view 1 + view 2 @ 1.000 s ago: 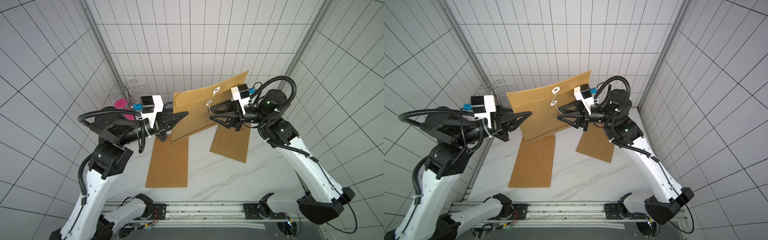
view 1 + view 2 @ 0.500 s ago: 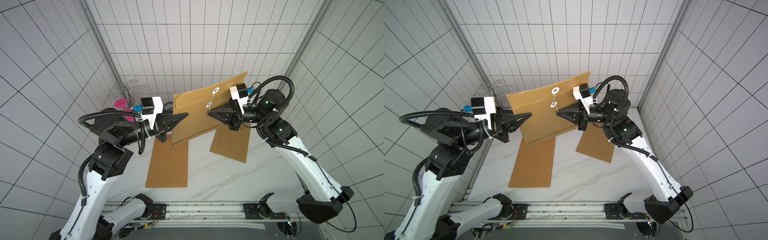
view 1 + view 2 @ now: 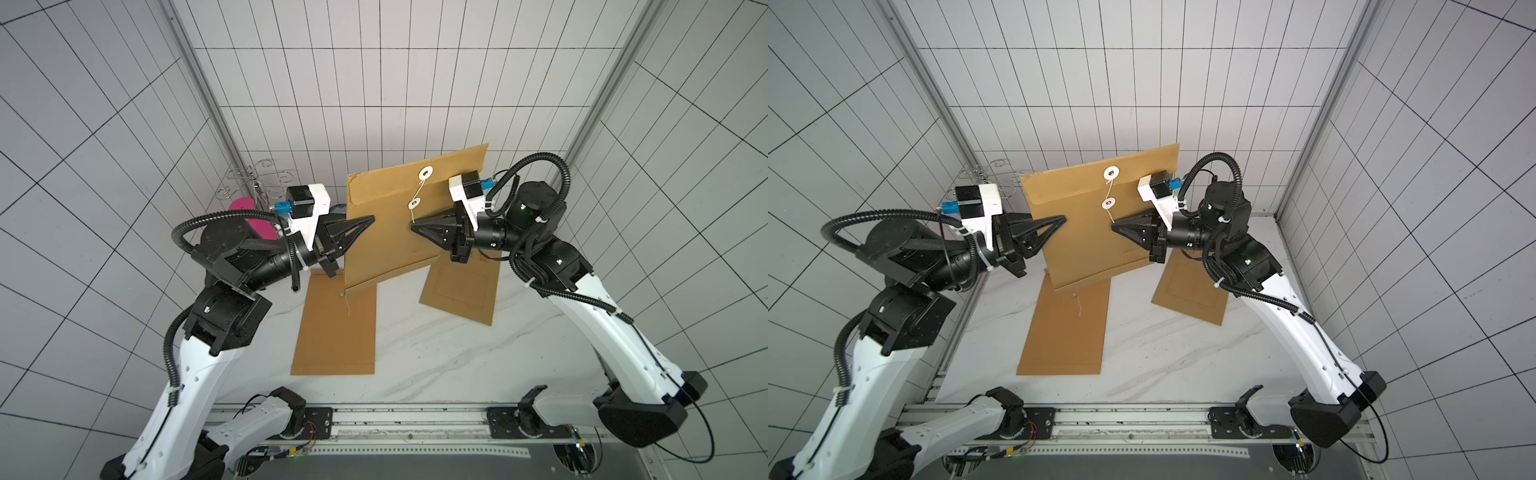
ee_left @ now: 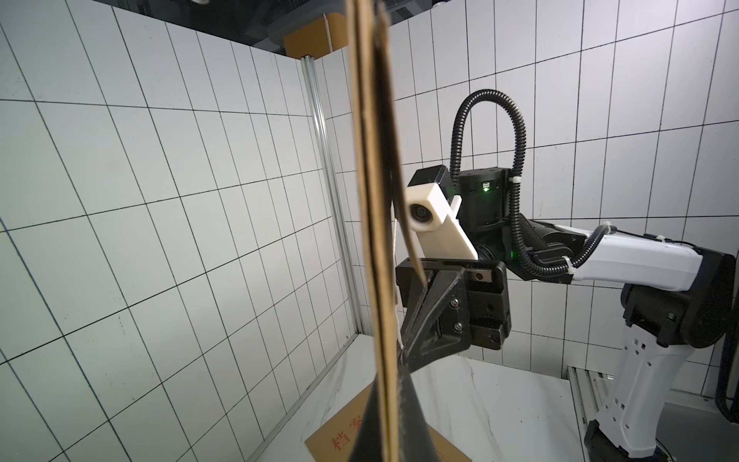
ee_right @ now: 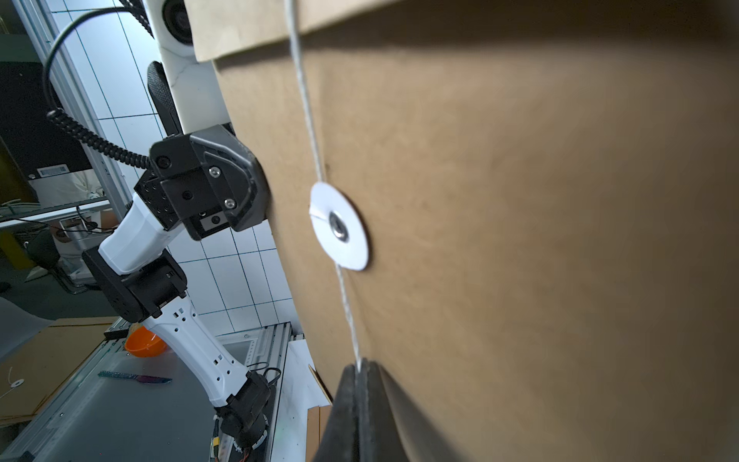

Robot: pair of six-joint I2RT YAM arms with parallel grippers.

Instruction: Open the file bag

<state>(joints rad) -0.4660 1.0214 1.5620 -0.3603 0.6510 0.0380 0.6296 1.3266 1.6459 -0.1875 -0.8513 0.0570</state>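
1. White worktop [image 3: 436, 353] [image 3: 1163, 353] at the bottom, seen in both top views.
2. Brown file bag [image 3: 390, 245] [image 3: 1084, 232], up in the air over the worktop, between the two arms. Standing on end, a bit tilted, flap end on top. Flap [image 3: 386, 187] folded down. Seen edge-on in the left wrist view [image 4: 376, 200], with the flap standing a little off the front there.
3. Two flat bags on the worktop, well apart. One [image 3: 336, 328] [image 3: 1065, 328] below the file bag, one [image 3: 461, 291] [image 3: 1192, 291] under the right arm.
4. Left fingers [image 3: 372, 217] [image 3: 1064, 217], closed tight on the side edge of the file bag. Paper pinched between the two dark tips [image 4: 372, 424] in the left wrist view.
5. Right fingers [image 3: 412, 225] [image 3: 1112, 226], closed tight on the string, tips right at the front of the file bag. Touching the paper or not: cannot tell.
6. Wire rack [image 3: 257, 183] in the back corner, with a pink thing [image 3: 253, 220] by it, partly hidden behind the left arm.
7. Two white discs on the front of the file bag, close together. One [image 3: 425, 172] [image 3: 1111, 171] on the flap, one [image 3: 414, 203] [image 3: 1108, 203] [image 5: 340, 224] just below it.
8. Thin white string [image 3: 419, 189] [image 5: 348, 308], running from the top disc to the lower disc, then straight into the shut right fingers [image 5: 360, 376].
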